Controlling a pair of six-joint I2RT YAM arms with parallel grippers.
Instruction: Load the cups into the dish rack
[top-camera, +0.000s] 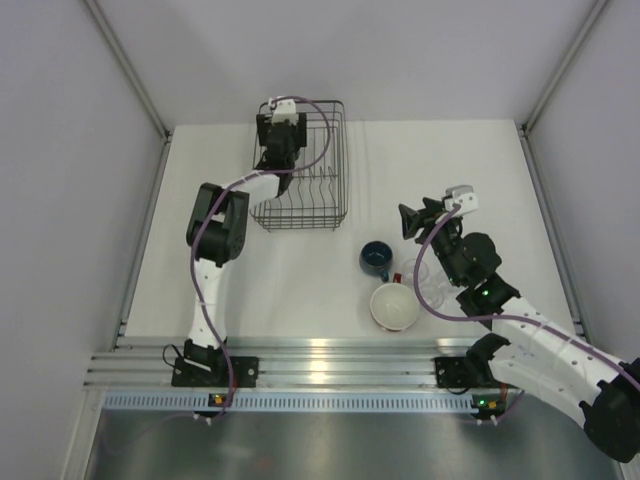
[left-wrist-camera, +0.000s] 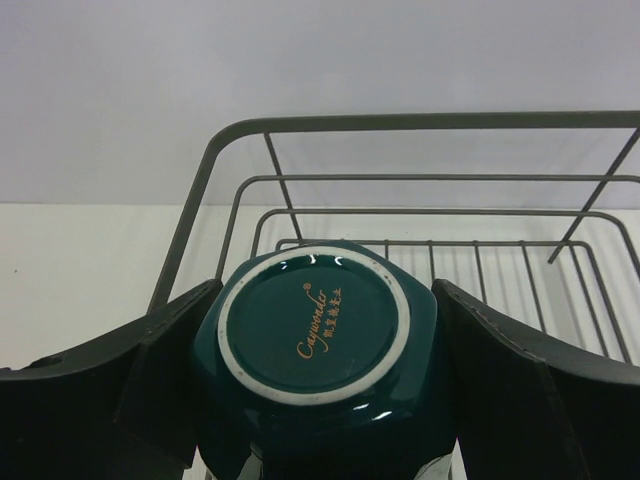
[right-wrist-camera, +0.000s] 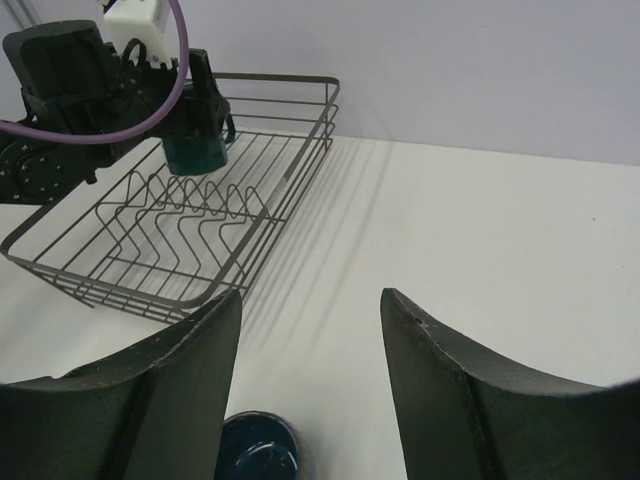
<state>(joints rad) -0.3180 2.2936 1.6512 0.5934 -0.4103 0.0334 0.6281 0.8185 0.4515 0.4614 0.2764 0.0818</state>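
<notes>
On the left, one rectangular dark wire dish rack (top-camera: 315, 190) with a row of upright prongs stands at the far side of the white table (top-camera: 280, 290). The left gripper (left-wrist-camera: 322, 300) reaches over the rack's far left corner. Its two fingers (left-wrist-camera: 170, 360) are spread wide and press on either side of the one teal ceramic mug (right-wrist-camera: 195, 150). The mug is held on its side above the rack's floor wires.

The mug's base has a white unglazed ring. Inside the ring is gold script that seems to read "Caywonder", and below it a line of small characters that are too fine to read.

Toward the right, well apart from the rack, one small dark-blue handled cup (top-camera: 377, 260) sits on the table. One big cup with a white inside (top-camera: 395, 307) sits just nearer than it.

Beside these are tiny clear glasses (top-camera: 432, 285). Two outlines show, and the right arm partly hides that spot, so I cannot tell the full count.

The right gripper (right-wrist-camera: 311, 305) hovers with its jaws partly open and nothing between them. The dark-blue cup's rim shows below it.
</notes>
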